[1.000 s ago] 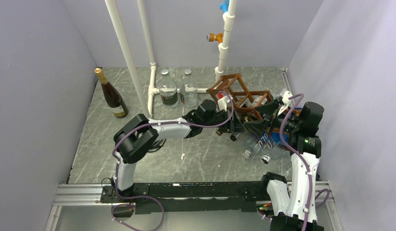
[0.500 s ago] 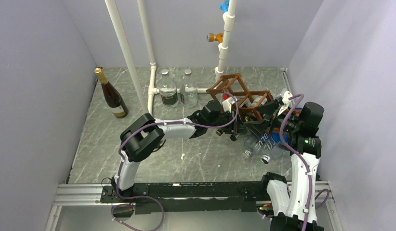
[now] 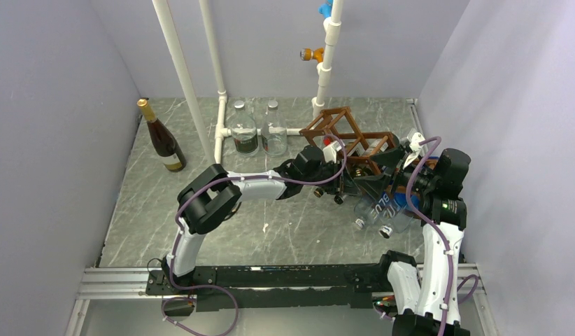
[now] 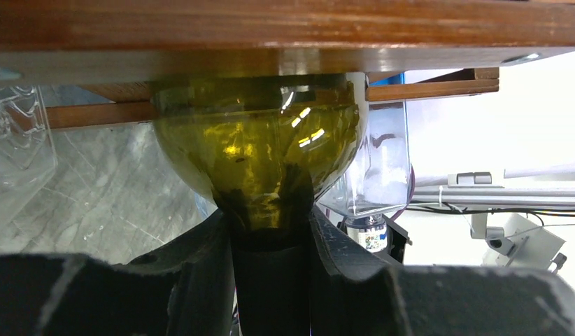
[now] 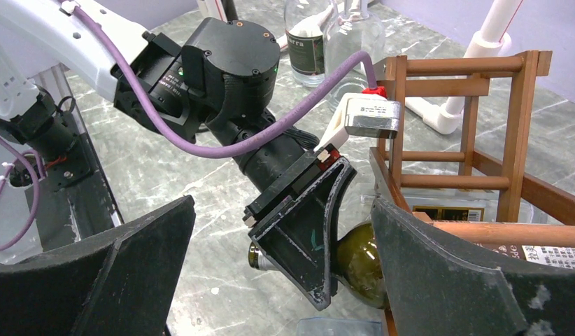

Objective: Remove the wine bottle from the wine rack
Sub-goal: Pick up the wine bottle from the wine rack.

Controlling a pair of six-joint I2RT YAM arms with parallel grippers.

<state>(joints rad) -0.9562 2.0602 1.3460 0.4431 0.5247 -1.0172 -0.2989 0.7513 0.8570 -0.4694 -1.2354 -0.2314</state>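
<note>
left gripper (image 4: 271,238) clamps the neck of the wine bottle (image 4: 260,154), lower centre, below the wine rack (image 4: 271,28); glass likely heavy, slick, breakable. right gripper (image 5: 282,210) gapes wide.

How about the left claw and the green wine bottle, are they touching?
Touching. In the left wrist view the left gripper has both fingers pressed against the neck of the green wine bottle, with no gap on either side.
</note>
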